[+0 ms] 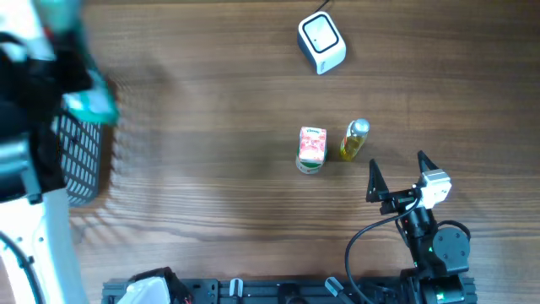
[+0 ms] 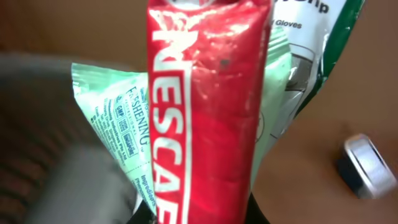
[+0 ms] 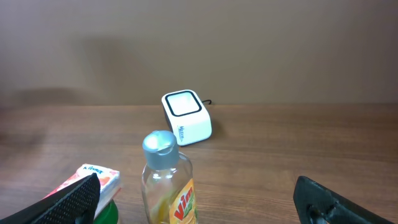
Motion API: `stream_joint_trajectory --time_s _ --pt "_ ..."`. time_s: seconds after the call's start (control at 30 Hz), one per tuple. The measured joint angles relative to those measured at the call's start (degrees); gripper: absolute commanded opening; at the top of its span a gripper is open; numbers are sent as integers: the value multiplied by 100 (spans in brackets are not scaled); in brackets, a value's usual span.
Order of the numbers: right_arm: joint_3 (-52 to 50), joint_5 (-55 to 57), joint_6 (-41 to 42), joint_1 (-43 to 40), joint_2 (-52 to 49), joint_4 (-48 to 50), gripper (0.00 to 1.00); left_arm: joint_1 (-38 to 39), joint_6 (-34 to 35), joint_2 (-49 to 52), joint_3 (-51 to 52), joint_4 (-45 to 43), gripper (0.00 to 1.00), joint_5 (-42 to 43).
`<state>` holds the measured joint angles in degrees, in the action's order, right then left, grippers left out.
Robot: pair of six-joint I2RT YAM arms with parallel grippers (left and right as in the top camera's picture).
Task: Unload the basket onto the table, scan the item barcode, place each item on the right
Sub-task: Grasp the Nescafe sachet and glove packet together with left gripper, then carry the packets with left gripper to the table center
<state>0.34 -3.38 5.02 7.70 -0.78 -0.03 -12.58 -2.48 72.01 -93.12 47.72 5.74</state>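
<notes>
Red NESCAFE sachet [image 2: 211,112] up close; bottle [image 3: 166,180] label reads Vim

- A brown wood-grain table [image 1: 211,101] was found, evenly lit.
- A plain beige wall [image 3: 280,43] was noted behind its far edge.
- Soft shadows [image 3: 43,96] were seen on the wall.

Black right tool [image 1: 396,159], white block [image 1: 436,185] (black cable [image 1: 351,249]).
</notes>
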Motion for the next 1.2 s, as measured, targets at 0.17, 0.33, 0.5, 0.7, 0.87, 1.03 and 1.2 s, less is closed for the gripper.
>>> stream_joint_trajectory --time_s 0.17,0.33,0.5,0.7,0.87,1.03,1.2 --pt "0 0 0 0 0 0 100 1410 516 369 289 826 4 -170" --pt "0 0 0 0 0 0 100 2312 863 1204 1252 533 4 -205" --pt "0 0 0 0 0 0 100 3029 1443 2074 2131 -138 6 -640" --pt "0 0 0 0 0 0 100 3635 2396 2662 2745 -892 11 -1478" --pt "0 0 0 0 0 0 100 3923 2649 2909 3126 -1488 25 -1665" --pt "2 0 0 0 0 0 100 4006 2732 3071 3213 -1521 29 -1683" --pt "2 0 0 0 0 0 100 4006 2747 3108 3213 -1521 43 -1683"
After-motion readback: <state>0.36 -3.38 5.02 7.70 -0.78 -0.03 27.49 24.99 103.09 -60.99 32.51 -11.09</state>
